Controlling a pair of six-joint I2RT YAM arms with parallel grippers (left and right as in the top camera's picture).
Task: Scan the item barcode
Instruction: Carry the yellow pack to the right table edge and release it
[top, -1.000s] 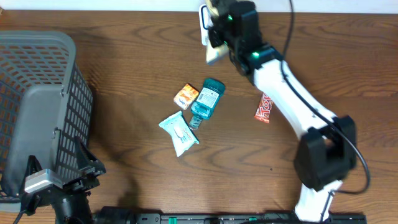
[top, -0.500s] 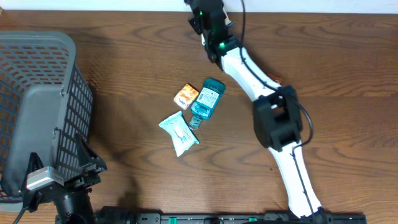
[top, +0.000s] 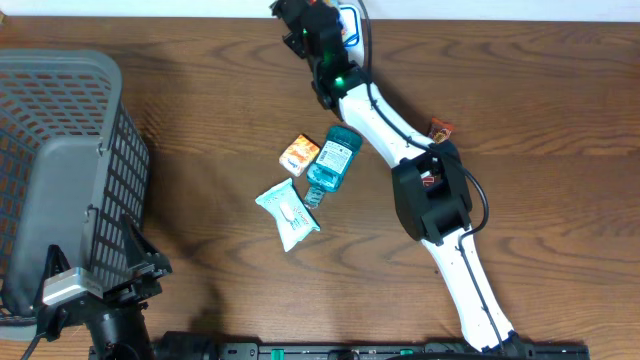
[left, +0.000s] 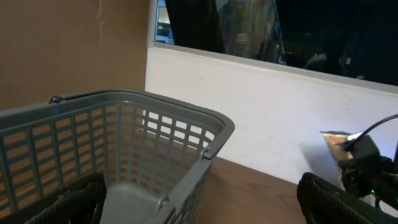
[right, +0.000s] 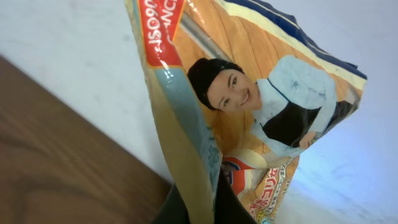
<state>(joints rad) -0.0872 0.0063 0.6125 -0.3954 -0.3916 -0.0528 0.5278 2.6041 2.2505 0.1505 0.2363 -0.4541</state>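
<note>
Your right pincer (right: 198, 210) is pressed together on the lower edge of the snack packet (right: 249, 112). Only the right wrist view shows you its print: a smiling person in a pale top and a red band with white letters, seen against the white wall (right: 56, 37).

From overhead, the packet sits small at the top edge of the frame, over the far side of the counter (top: 560, 230). That view alone shows the loose goods mid-frame. An orange box (top: 298, 153) lies just beside a teal bottle (top: 333, 158), with a white pouch (top: 287, 212) below them. A red wrapper (top: 441, 127) is partly hidden by the right arm.

In the left wrist view, your left pincer (left: 202, 208) is spread wide, a dark finger in each lower corner. The grey basket (left: 155, 143) stands ahead of it.
</note>
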